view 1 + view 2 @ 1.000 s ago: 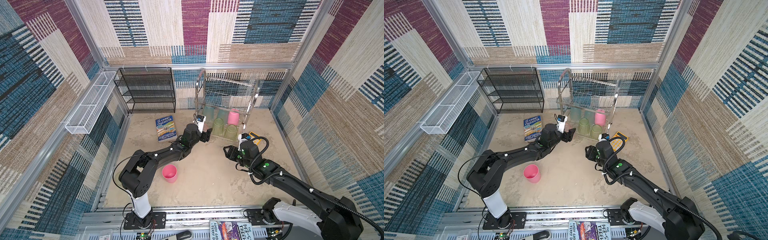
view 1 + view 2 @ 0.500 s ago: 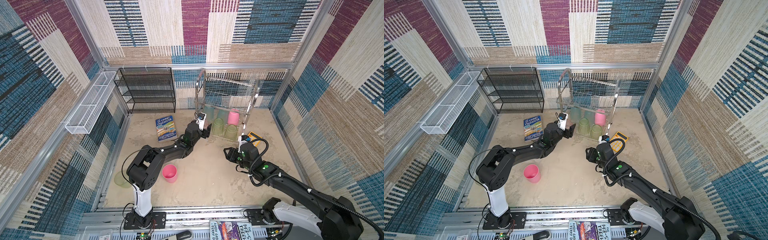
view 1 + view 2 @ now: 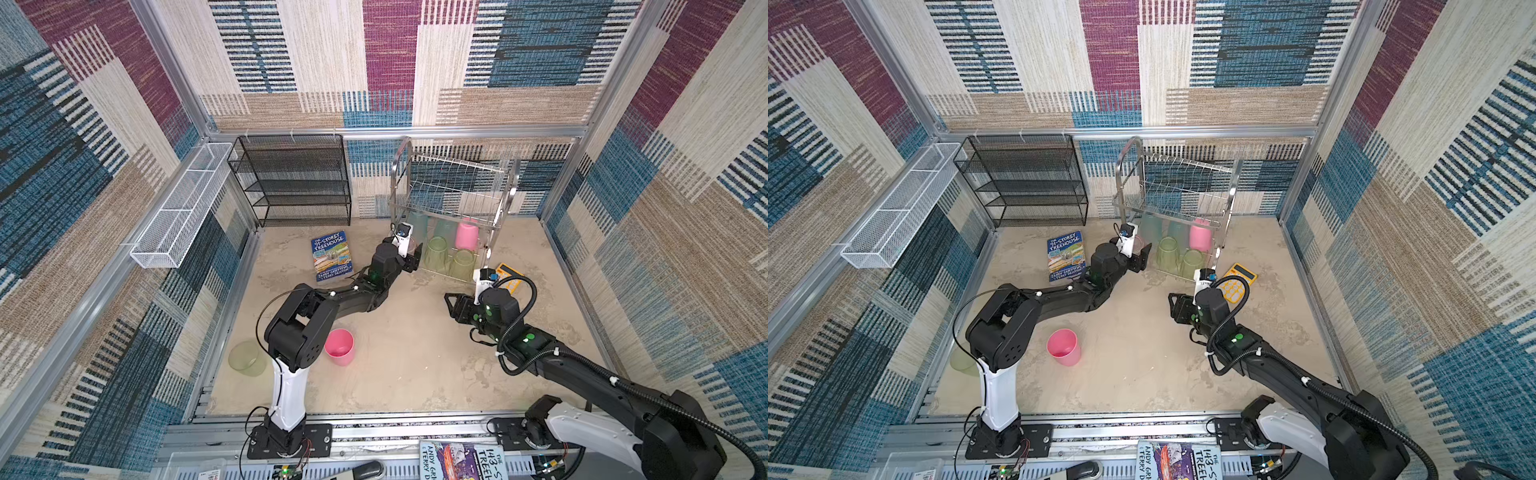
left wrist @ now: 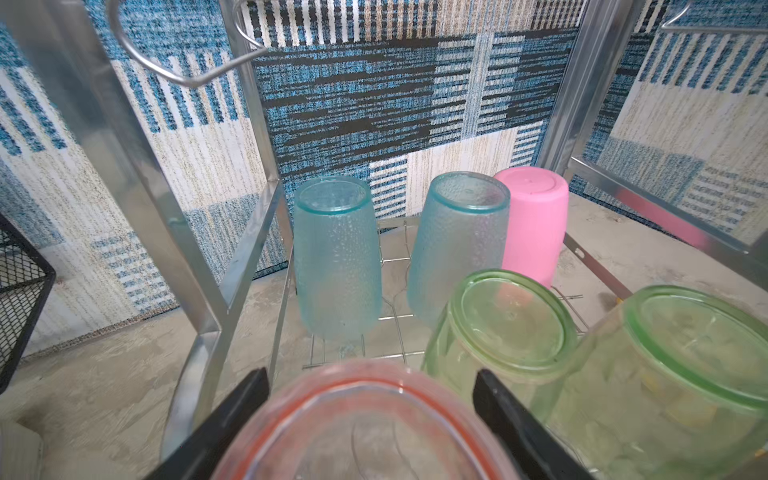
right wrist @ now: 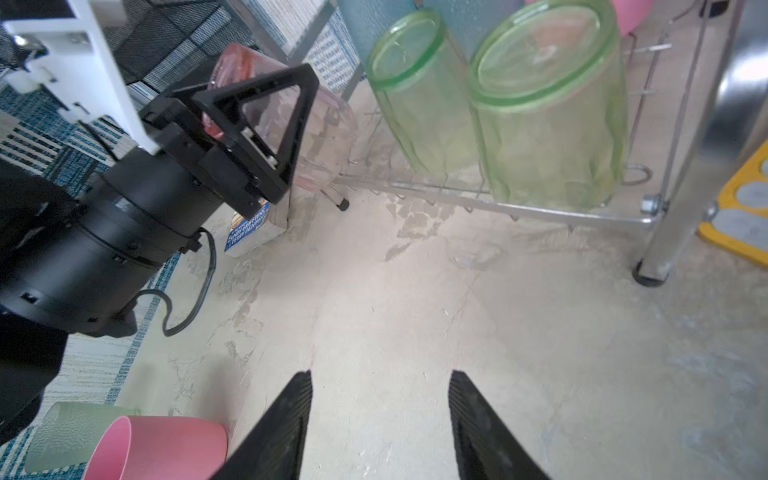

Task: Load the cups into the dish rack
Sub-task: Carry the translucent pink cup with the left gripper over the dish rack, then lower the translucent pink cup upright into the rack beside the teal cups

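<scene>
Left wrist view: left hand (image 4: pixel 370 376) is clenched on the see-through salmon-pink plastic tumbler (image 4: pixel 365 432), base towards the camera and rim towards the shiny two-tier steel wire dish rack (image 4: pixel 245 257), at the front edge of the rack's lower tier. The inverted hold looks deliberate, so it lands rim-down like the rest.

That tier already carries two see-through teal tumblers (image 4: pixel 336 257) (image 4: pixel 457 249), an opaque pink tumbler (image 4: pixel 536 220) and two see-through yellow-green tumblers (image 4: pixel 507 324) (image 4: pixel 685 374), all upside down.

Right hand (image 5: pixel 380 374) is released and empty, hovering over the surface (image 5: pixel 498 311) in front of the rack, probably parked clear.

Not yet loaded, well apart from the rack: an upright opaque pink tumbler (image 3: pixel 340 352) and a yellow-green tumbler (image 3: pixel 247 359).
</scene>
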`<state>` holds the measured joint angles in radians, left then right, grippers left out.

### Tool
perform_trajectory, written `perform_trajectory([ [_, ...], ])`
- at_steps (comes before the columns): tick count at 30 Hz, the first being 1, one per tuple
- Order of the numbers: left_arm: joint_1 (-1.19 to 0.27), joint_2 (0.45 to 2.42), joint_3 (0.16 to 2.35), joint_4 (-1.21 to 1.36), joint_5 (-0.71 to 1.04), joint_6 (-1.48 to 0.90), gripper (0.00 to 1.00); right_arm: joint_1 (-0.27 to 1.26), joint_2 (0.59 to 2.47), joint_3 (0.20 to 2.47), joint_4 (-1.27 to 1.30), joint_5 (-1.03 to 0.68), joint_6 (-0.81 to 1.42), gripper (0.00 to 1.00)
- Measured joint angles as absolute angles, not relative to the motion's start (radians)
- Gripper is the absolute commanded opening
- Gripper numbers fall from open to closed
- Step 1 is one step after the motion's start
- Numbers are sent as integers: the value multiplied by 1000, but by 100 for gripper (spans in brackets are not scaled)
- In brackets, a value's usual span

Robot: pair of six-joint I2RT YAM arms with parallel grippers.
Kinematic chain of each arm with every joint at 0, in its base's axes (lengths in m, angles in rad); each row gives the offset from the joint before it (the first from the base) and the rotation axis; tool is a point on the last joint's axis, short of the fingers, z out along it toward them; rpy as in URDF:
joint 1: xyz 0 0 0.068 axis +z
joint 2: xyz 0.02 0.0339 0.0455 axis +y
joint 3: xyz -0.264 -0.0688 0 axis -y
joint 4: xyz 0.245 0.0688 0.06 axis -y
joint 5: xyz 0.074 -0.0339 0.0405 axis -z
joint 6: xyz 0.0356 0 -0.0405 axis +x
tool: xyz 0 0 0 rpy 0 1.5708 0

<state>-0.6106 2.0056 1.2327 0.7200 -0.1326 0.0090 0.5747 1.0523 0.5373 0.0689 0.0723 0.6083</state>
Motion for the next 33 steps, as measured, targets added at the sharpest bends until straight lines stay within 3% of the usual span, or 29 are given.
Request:
perform_trajectory([
  [16, -594, 2084, 1339, 717, -132, 15, 59, 575, 1029, 443, 356, 64, 344, 60],
  [33, -591, 2188, 1460, 657, -124, 56, 59, 575, 1045, 410, 431, 75, 279, 60],
])
